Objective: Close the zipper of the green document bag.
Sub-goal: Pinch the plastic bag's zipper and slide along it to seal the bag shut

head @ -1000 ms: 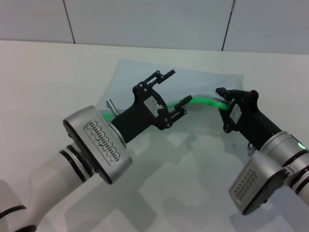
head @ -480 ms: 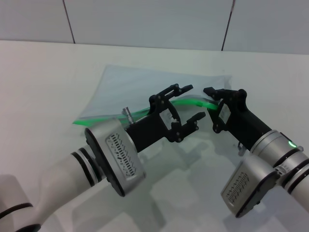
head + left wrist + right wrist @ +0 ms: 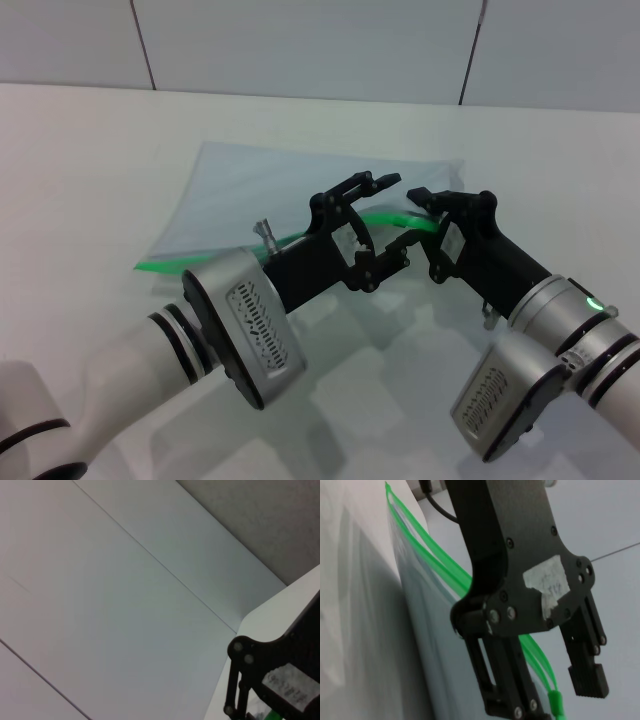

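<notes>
The green document bag (image 3: 290,190) is seen with its near edge held up near the middle of the white counter (image 3: 80,170), toward its far edge, its translucent blue-grey sheet spread toward the back wall. The zipper (image 3: 215,251) is found along the bag's near long edge, a bright green strip running from the bag's left near corner across to the two claws at the middle of the counter. In the right wrist view the zipper (image 3: 427,560) is shown as two green tracks lying slightly apart along most of the visible length, so that stretch is not yet closed; a small green tab (image 3: 554,702) is seen at the end where the tracks meet.

The left claw (image 3: 388,216) is held over the zipper's right portion, its fingers (image 3: 378,182) spread wide, one above the green strip and one just below it, with nothing gripped between them. The same claw is seen close up in the right wrist view, black fingers apart in front of the green tracks.

The right claw (image 3: 428,222) is placed just beside the left one, at the zipper's right end, where the green strip appears to be pinched between its closed fingertips and lifted slightly off the counter. In the left wrist view only the wall, a counter edge and part of the black right claw (image 3: 272,675) are shown.
</notes>
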You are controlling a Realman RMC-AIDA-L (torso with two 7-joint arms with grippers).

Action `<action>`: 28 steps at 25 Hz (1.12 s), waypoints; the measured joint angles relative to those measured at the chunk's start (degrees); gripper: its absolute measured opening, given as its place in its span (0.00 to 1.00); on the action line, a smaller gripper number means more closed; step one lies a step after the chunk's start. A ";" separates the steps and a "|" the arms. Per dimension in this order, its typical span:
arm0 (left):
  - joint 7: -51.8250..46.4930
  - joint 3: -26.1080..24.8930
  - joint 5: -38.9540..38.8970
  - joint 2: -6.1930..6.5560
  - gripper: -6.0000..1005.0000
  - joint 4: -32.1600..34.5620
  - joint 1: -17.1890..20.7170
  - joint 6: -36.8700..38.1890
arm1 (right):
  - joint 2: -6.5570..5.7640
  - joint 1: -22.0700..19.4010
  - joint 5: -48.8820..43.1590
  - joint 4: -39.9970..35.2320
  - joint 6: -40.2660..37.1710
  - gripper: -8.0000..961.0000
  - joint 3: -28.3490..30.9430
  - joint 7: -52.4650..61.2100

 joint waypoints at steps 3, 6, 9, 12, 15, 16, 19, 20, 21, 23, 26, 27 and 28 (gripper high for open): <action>0.44 -0.01 0.00 0.00 0.66 0.00 0.01 0.00 | -0.01 0.03 -0.01 0.00 -0.02 0.06 -0.23 -0.01; 0.53 -0.01 0.07 0.00 0.66 0.00 0.00 0.00 | -0.02 0.06 -0.02 0.00 -0.03 0.06 -0.38 -0.06; 0.56 0.25 0.34 0.00 0.63 0.00 0.00 0.00 | -0.03 0.08 -0.02 0.00 -0.05 0.06 -0.39 -0.10; 0.63 0.40 0.45 0.00 0.59 0.03 -0.02 0.00 | -0.04 0.09 -0.02 0.02 -0.07 0.06 -0.39 -0.16; 0.63 0.42 0.45 0.00 0.55 0.10 -0.03 0.00 | -0.04 0.09 -0.01 0.03 -0.07 0.06 -0.39 -0.20; 0.63 0.42 0.45 0.00 0.54 0.12 -0.04 0.00 | -0.04 0.09 -0.01 0.03 -0.07 0.06 -0.39 -0.20; 0.63 0.43 0.45 0.00 0.41 0.20 -0.07 0.01 | -0.04 0.09 0.00 0.03 -0.07 0.06 -0.39 -0.20; 0.63 0.43 0.45 0.00 0.35 0.22 -0.10 0.01 | -0.04 0.09 0.00 0.03 -0.07 0.06 -0.39 -0.20; 0.62 0.43 0.45 0.01 0.33 0.24 -0.11 0.01 | -0.03 0.10 0.00 0.03 -0.07 0.06 -0.39 -0.36; 0.62 0.43 0.45 0.04 0.30 0.32 -0.14 0.01 | -0.01 0.14 0.00 0.03 0.00 0.06 -0.39 -1.01; 0.62 0.43 0.45 0.07 0.24 0.38 -0.25 0.00 | 0.04 0.17 0.01 0.03 0.13 0.06 -0.38 -1.87; 0.62 0.43 0.44 0.08 0.24 0.38 -0.31 -0.15 | 0.05 0.17 0.01 0.03 0.14 0.06 -0.38 -1.99; 0.62 0.43 0.44 0.08 0.24 0.37 -0.35 -0.32 | 0.05 0.17 0.01 0.03 0.15 0.06 -0.39 -2.05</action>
